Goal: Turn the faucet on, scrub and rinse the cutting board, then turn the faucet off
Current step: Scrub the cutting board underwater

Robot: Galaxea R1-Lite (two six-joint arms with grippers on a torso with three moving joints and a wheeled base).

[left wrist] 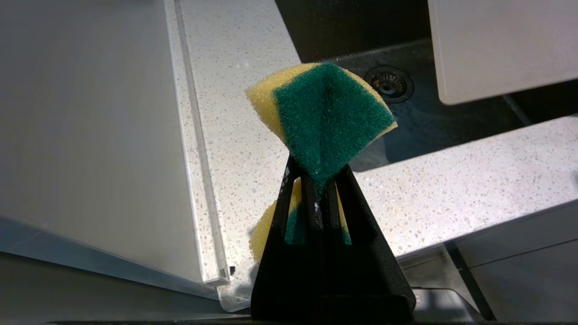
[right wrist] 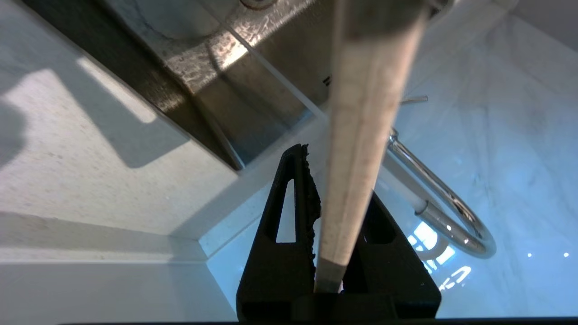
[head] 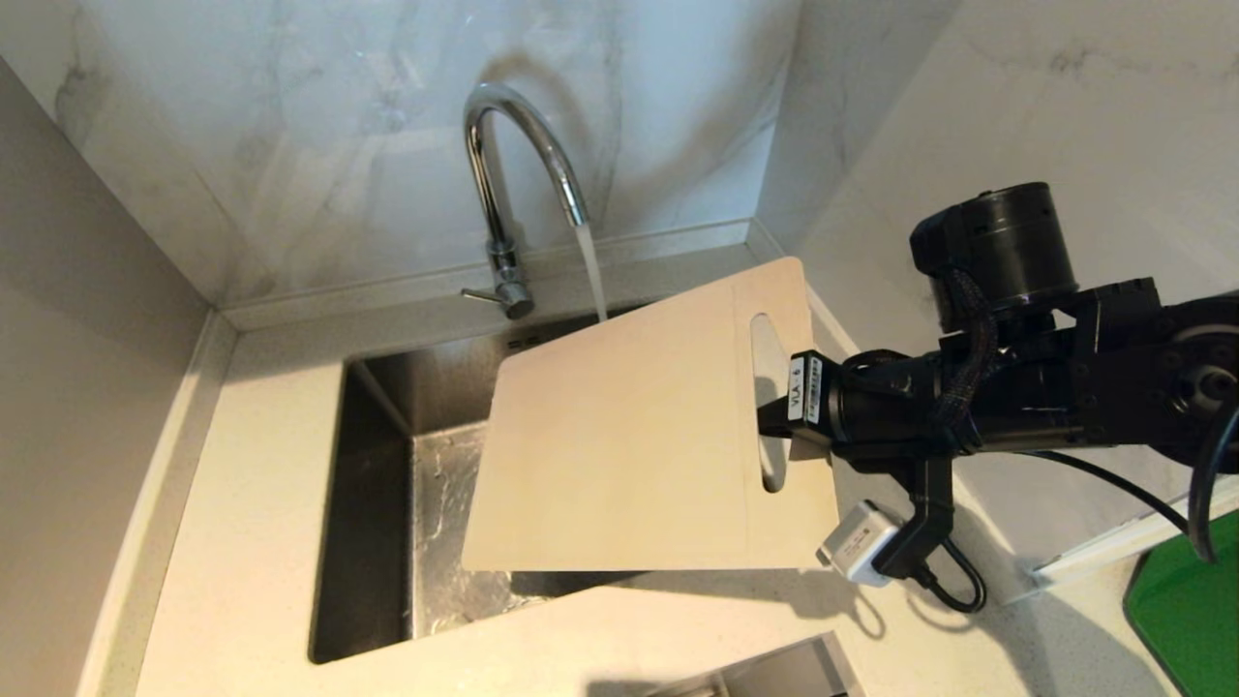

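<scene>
Right gripper (head: 779, 407) is clamping the cutting board (head: 629, 436) over the sink (head: 377, 484) under running faucet (head: 503, 165); left gripper (left wrist: 318, 180) is pinching a sponge (left wrist: 323, 117).

Counter: pale speckled stone countertop (head: 252, 465), running along the left, near and right sides of the sink and behind it to the marble-look wall.
Sink: steel basin (head: 387, 503) sunk into the counter, its floor wet and glinting.
Faucet: chrome gooseneck faucet (head: 503, 184) standing on the far strip of counter behind the sink, water pouring from its spout.
Far right: a green object (head: 1186, 620) at the near right edge.
</scene>
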